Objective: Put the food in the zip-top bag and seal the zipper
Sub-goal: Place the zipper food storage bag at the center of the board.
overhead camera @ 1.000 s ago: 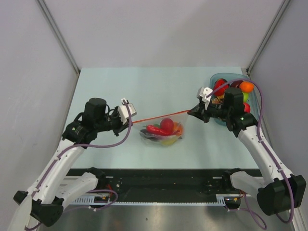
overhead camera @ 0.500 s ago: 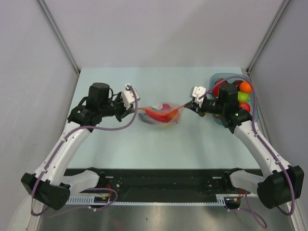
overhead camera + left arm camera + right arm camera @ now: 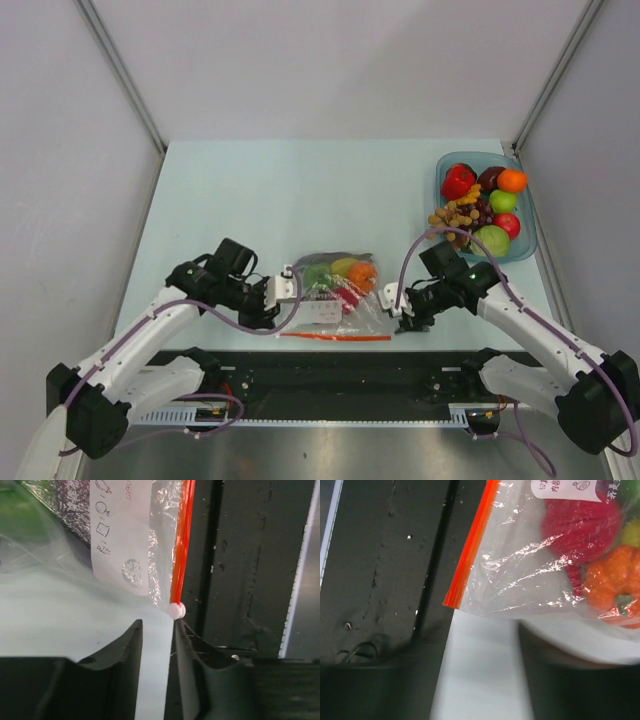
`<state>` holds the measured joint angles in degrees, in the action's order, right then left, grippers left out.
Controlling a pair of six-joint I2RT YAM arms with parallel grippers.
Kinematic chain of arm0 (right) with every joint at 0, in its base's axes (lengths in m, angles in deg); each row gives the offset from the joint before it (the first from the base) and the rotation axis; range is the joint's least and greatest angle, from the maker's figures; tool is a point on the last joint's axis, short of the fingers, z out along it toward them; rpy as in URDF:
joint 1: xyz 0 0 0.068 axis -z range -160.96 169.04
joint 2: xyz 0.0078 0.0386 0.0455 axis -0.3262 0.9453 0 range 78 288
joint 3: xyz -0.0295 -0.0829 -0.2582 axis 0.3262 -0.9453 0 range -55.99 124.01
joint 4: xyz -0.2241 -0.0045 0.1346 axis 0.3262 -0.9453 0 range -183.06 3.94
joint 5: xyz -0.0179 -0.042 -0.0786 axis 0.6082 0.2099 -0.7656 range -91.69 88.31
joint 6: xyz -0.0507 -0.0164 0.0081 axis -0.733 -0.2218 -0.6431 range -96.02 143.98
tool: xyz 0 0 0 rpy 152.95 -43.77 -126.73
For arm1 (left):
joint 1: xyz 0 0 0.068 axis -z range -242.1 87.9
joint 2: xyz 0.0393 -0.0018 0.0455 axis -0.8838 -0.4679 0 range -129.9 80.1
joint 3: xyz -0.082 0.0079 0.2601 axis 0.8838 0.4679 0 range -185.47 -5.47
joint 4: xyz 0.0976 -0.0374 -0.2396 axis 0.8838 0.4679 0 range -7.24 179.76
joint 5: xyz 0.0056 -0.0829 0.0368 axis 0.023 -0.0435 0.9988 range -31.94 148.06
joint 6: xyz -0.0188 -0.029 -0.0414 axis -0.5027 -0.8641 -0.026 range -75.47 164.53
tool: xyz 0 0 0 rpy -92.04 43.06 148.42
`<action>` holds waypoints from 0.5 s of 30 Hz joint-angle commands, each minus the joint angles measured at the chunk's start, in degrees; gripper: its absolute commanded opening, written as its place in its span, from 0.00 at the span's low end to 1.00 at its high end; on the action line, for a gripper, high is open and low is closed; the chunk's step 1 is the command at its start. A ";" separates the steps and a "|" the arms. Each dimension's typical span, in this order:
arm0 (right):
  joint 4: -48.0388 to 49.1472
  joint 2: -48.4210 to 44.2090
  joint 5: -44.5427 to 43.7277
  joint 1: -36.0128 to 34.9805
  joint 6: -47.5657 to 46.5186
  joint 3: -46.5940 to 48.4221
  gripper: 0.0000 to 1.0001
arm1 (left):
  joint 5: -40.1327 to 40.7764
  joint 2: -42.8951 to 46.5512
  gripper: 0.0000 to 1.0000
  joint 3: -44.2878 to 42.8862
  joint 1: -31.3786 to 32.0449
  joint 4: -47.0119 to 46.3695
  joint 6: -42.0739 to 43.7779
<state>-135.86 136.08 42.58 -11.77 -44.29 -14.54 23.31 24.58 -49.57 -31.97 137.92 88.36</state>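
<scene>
Change: The zip-top bag (image 3: 335, 300), stretched taut between the two arms over the middle of the tabletop (image 3: 300, 190) half a second before, lay at the tabletop's near edge. Both arms had dropped back and low to either side of it.

Bag: It rested crumpled on the tabletop with its mouth toward the arms' bases, and a white label (image 3: 120, 535) showed on its face.

Zipper: The orange-red zipper (image 3: 335, 336) ran along the near side, right at the black base rail (image 3: 340, 365). Its white slider (image 3: 176, 610) sat at the left end.

Bagged food: The bagged food (image 3: 345, 272), green, yellow, orange and red pieces, was bunched at the bag's far side.

Left pincer: The left pincer (image 3: 157, 630) stood released at the bag's left corner. Its jaws were only a narrow gap apart with nothing between them, and the slider sat just at the tip of one finger.

Right pincer: The right pincer (image 3: 480, 680) was released too, its blurred jaws spread wide over bare tabletop. The zipper's right corner lay just ahead of them, ungripped.

Tray food: The tray food (image 3: 480, 205) sat heaped in the blue tray (image 3: 530, 215) at the far right, well apart from the bag.
</scene>
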 commanded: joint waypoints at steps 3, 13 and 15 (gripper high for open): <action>0.05 -6.47 -3.83 -1.63 7.17 3.18 0.96 | -2.79 3.67 0.94 -6.43 0.98 4.69 1.10; 25.87 -2.66 -10.08 8.21 39.69 17.40 1.00 | 3.46 -5.97 1.00 -27.86 -3.23 -3.99 -22.55; 26.42 1.66 -10.61 11.37 43.37 21.11 1.00 | 1.53 -9.06 1.00 -30.42 -6.91 -5.05 -27.64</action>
<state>-120.67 130.18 35.39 -4.64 -14.65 -1.05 25.46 20.91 -74.95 -34.42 137.61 72.38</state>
